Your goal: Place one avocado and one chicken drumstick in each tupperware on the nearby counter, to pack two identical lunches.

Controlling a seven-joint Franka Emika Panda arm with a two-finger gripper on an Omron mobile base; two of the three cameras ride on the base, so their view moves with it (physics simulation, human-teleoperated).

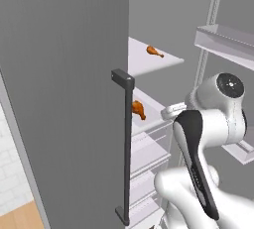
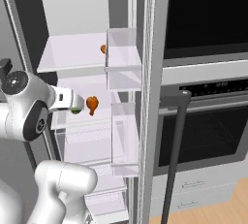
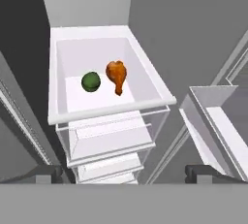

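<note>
Hovering in front of an open fridge, the hand [image 3: 124, 173] has its two dark fingertips [image 3: 46, 173] spread wide apart with nothing between them. Straight ahead of the hand, in the hand view, a white shelf [image 3: 68, 103] carries an avocado [image 3: 90, 81] and a chicken drumstick [image 3: 116, 75]. The two lie just beside each other without touching, the avocado to the left of the drumstick as the hand sees them, the drumstick's plump end farther from the hand and its thin end pointing back toward it. Both are well ahead of the fingertips. Below that shelf, nearer the hand, sit clear drawers [image 3: 111, 138].

In the right base view the arm's wrist reaches into the fridge at the level of the same shelf, with the avocado [image 2: 76, 111] partly hidden at its tip and the drumstick [image 2: 92, 104] just past it. One shelf higher, above the hand, a second chicken drumstick [image 1: 154, 51] lies on a white shelf [image 1: 144, 62]; in the right base view it is mostly hidden behind a clear door bin [image 2: 123, 58]. The grey fridge door [image 1: 64, 89] with its dark handle [image 1: 127, 143] stands open to the left of the arm.
</note>
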